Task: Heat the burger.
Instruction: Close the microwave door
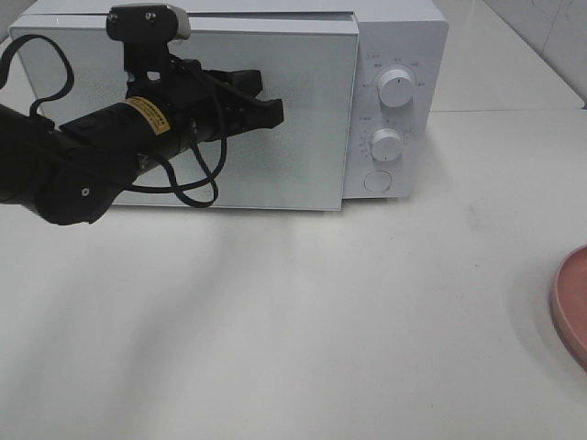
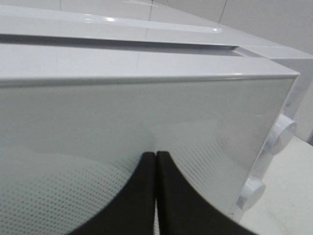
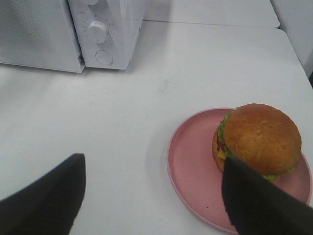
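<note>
Left gripper (image 1: 272, 112) pressed shut at microwave door (image 1: 303, 101); right gripper (image 3: 151, 196) spread wide, empty, over burger (image 3: 257, 138) seated on pink plate (image 3: 190, 166)

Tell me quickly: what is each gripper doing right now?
Left gripper: closed, empty, at the microwave door.
Right gripper: open, empty.

My high camera looks down on the tabletop (image 1: 303, 312) and microwave (image 1: 394, 55). My left wrist view sits close against the microwave's door (image 2: 146, 142); my right looks across, sharing its dials (image 3: 98, 30).
</note>
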Controlling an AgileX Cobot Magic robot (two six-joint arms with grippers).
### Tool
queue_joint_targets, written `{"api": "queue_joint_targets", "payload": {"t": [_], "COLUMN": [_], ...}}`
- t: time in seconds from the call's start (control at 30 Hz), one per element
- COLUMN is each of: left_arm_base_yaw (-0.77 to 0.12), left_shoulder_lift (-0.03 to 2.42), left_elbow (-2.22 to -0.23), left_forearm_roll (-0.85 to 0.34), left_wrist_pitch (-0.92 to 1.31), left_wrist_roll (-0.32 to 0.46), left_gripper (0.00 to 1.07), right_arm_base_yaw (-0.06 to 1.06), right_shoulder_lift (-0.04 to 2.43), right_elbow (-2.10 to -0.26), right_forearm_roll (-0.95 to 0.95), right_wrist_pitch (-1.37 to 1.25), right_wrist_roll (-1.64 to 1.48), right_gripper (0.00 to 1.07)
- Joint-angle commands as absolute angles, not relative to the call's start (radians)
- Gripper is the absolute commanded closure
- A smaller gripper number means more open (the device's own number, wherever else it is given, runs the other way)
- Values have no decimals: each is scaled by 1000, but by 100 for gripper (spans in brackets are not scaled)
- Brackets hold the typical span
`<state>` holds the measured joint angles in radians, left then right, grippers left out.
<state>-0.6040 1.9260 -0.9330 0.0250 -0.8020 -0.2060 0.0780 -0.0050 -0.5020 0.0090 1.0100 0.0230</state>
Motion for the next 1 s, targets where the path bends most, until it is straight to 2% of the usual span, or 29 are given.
{"api": "queue_joint_targets", "payload": {"t": [0.03, 0.43, 0.57, 0.7, 0.77, 0.9, 0.97, 1.0], "left_arm_base_yaw": [-610, -607, -601, -601, -619, -645, -674, -674], "left_shoulder_lift": [1961, 2059, 2084, 2079, 2063, 2031, 1987, 1987], "left_elbow": [-1017, -1156, -1205, -1205, -1204, -1203, -1203, -1203], "left_forearm_roll": [0, -27, -87, -78, -32, -24, -24, -24], "left_wrist_pitch": [-763, -727, -697, -694, -650, -567, -417, -417], "left_wrist_roll": [-205, -199, -153, -153, -154, -154, -154, -154], "left_gripper": [107, 107, 107, 107, 107, 107, 107, 107], "right_arm_base_yaw": [71, 71, 71, 71, 71, 71, 71, 71], "right_shoulder_lift": [-31, -31, -31, -31, -31, -31, -31, -31], "right_elbow": [-499, -499, -499, -499, -499, -499, -499, -499], "right_forearm_roll": [13, 13, 13, 13, 13, 13, 13, 13], "right_wrist_pitch": [994, 994, 994, 994, 994, 994, 994, 994], "right_wrist_roll": [9, 9, 9, 9, 9, 9, 9, 9], "right_gripper": [31, 31, 31, 31, 31, 31, 31, 31]}}
